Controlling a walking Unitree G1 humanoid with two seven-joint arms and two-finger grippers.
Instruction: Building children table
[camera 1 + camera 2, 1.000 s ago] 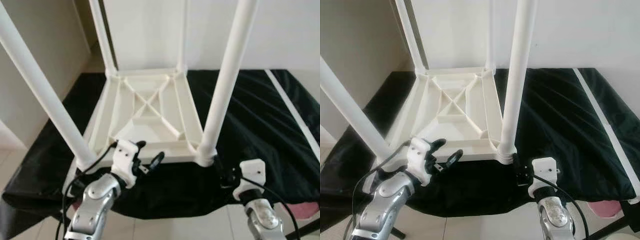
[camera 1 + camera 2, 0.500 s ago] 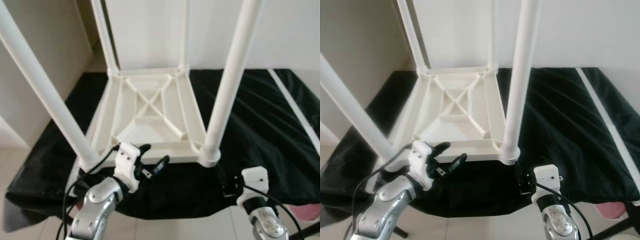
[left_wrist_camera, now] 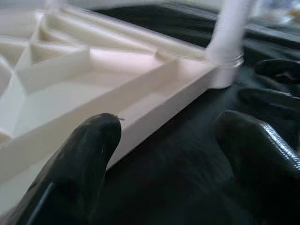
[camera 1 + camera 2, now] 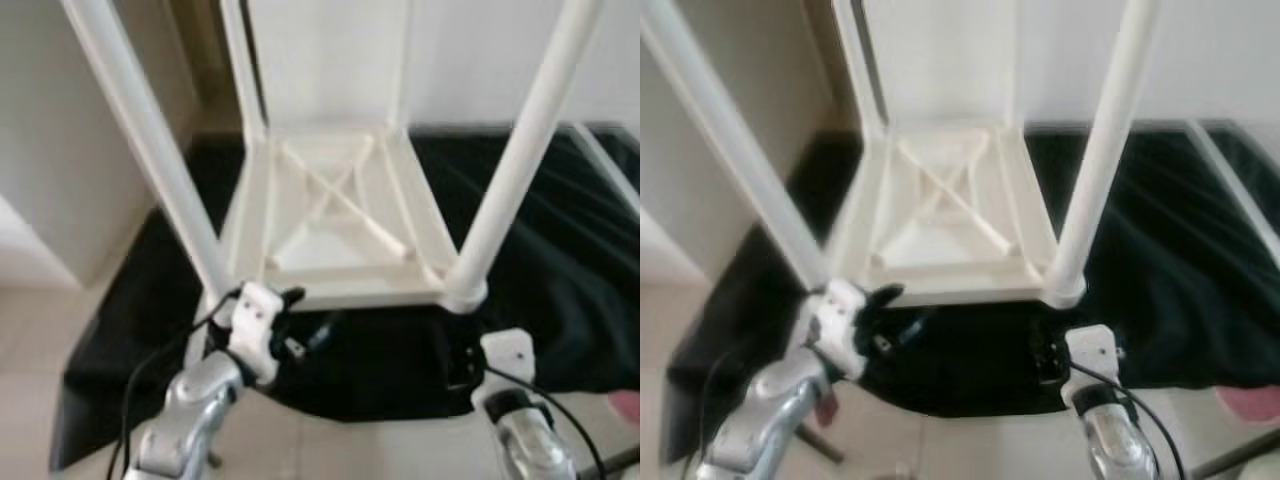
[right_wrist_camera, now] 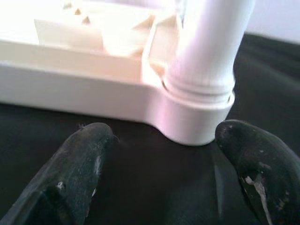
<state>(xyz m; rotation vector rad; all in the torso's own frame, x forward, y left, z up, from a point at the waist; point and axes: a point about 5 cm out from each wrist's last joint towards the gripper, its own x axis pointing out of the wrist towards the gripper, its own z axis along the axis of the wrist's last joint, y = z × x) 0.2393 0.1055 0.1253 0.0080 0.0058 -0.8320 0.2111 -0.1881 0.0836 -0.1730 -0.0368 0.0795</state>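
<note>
A white plastic children's table [image 4: 330, 210] lies upside down on a black cloth [image 4: 560, 280], with its legs pointing up. The near-right leg [image 4: 512, 170] stands in its corner socket [image 5: 201, 108]. My left gripper [image 4: 305, 318] is open just in front of the table's near edge [image 3: 140, 108], and nothing is between its fingers [image 3: 79, 159]. Below the near-right corner, my right gripper [image 4: 1045, 360] is open, its fingers [image 5: 79, 164] either side of the socket without touching it.
The near-left leg [image 4: 150, 140] slants up past my left arm. A pale wall [image 4: 60, 150] stands at the left and light floor tiles [image 4: 30, 400] lie below the cloth's edge. Something pink [image 4: 1252, 402] sits at the lower right.
The whole picture has shifted and blurred, so the camera has moved. Both grippers stay open at the table's near edge, the right one a little further from the corner than before.
</note>
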